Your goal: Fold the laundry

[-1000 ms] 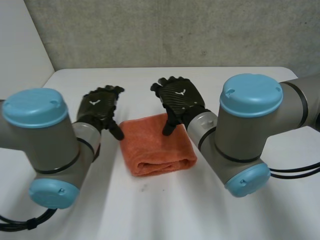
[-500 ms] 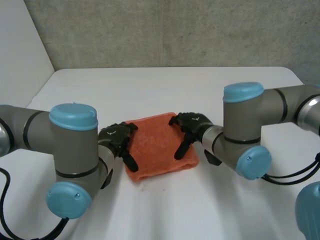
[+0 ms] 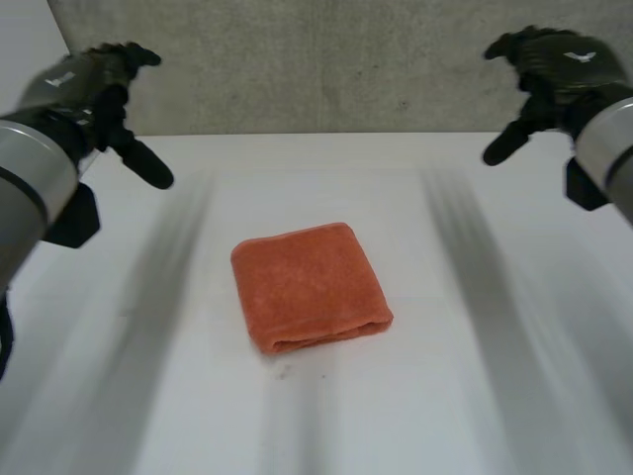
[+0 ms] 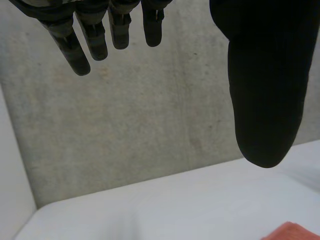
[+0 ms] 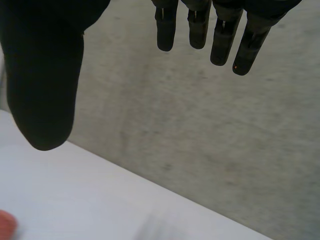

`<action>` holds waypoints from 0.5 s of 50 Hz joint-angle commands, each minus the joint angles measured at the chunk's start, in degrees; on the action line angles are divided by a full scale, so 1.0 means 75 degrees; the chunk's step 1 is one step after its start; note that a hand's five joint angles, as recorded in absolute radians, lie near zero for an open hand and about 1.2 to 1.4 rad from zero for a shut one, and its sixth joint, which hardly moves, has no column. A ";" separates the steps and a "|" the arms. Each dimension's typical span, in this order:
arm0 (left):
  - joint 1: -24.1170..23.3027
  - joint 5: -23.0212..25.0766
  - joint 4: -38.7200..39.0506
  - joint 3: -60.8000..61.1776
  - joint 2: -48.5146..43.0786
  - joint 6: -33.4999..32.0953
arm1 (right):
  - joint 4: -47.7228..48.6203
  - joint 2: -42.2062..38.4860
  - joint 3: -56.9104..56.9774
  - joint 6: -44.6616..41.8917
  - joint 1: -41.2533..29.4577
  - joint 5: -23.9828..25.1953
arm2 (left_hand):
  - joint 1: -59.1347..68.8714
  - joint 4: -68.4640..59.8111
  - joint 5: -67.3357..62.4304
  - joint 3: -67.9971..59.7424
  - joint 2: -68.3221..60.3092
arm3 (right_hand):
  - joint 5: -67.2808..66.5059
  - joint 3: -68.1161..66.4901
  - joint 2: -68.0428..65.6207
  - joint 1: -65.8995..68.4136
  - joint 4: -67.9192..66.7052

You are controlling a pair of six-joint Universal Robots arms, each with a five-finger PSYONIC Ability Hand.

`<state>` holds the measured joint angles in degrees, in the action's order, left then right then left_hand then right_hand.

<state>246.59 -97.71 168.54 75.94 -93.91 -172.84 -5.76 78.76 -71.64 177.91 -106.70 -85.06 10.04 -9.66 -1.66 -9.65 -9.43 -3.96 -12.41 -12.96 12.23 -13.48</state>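
Note:
An orange towel, folded into a thick square, lies in the middle of the white table. High above the table's far left is my left hand, fingers straight and empty. My right hand is raised the same way at the far right, open and holding nothing. In the left wrist view the left hand's fingers and thumb spread apart before the wall, with a towel corner below the thumb. The right wrist view has straight fingers, a thumb and a sliver of towel.
A grey concrete wall stands behind the table's far edge. A pale side wall closes in the far left corner. The table's rounded far right corner lies under my right hand.
Both hands have left the towel's left and right edges and risen high and outward toward the back corners. The folded towel has stayed where it was.

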 commanded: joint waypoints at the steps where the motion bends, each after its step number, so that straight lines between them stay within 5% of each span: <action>1: 0.0156 0.0032 -0.0883 -0.0352 0.0216 -0.0075 | -0.0099 0.0549 -0.0339 -0.0073 0.0457 -0.0085 | -0.0006 -0.0045 0.0221 -0.0046 -0.0075 | 0.0528 0.0322 0.0395 -0.0298 0.0464; 25: -0.0043 0.0524 -0.1273 -0.0106 0.0685 -0.0544 | -0.0204 0.1018 -0.0503 -0.0097 0.0375 -0.0026 | -0.0006 -0.0045 0.0221 -0.0046 -0.0075 | 0.0528 0.0322 0.0395 -0.0298 0.0464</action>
<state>246.36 -94.78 158.96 73.83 -89.69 -177.04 -7.19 85.30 -75.26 177.21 -103.84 -85.50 10.04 -9.55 -1.67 -9.65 -9.43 -3.96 -12.41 -12.96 12.23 -13.48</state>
